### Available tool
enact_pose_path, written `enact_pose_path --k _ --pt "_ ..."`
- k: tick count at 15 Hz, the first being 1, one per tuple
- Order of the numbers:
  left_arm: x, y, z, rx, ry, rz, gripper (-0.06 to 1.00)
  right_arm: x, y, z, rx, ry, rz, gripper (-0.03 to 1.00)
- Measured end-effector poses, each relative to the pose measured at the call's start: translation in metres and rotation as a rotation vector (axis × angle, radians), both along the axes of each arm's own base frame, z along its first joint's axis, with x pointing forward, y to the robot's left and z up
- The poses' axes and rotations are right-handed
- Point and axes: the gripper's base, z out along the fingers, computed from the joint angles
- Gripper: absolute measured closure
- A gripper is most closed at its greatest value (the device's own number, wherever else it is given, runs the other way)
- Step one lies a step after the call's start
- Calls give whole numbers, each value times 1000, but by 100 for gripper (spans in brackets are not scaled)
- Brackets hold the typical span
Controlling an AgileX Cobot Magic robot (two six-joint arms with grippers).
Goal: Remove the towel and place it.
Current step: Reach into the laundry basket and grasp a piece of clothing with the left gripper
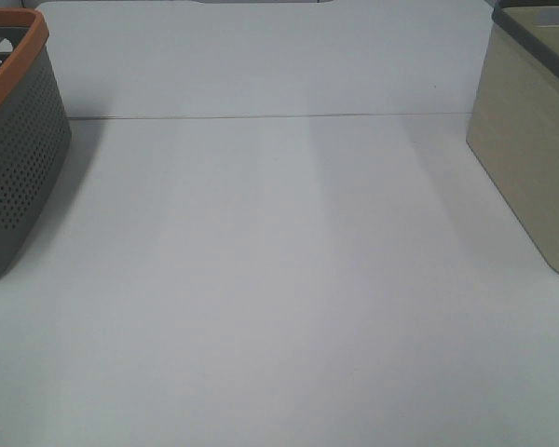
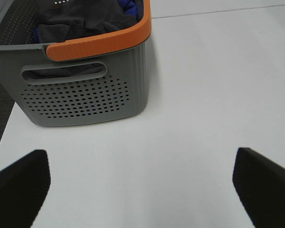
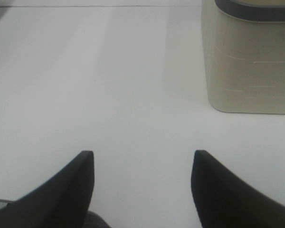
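Towel point(image 2: 80, 21) heaped in far-left basket point(image 2: 85, 95), ahead of my left gripper point(image 2: 140, 190) | left arm nearer | left gripper gapes wide, right part open, both empty; right gripper point(image 3: 142, 190) faces beige bin point(image 3: 249, 61)

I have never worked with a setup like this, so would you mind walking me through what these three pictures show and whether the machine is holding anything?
This is a two-armed robot at a white table. One picture comes from a camera mounted high above, looking down at the table; neither arm appears in it. The other two come from small cameras on each arm's wrist, looking out past that arm's claw.

On the robot's left stands a grey perforated basket with an orange rim, holding a dark towel with something blue beside it. On the right stands a beige bin with a dark rim.

The black shapes at the edge of each wrist picture are the claw's fingers. The left claw and right claw both stand open over bare table, holding nothing. The towel is not yet touched.
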Motion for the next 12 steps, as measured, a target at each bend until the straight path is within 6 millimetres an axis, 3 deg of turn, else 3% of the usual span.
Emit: enact_pose_path --k 12 --pt "0 0 0 0 0 0 -5 0 0 0 0 0 0 36"
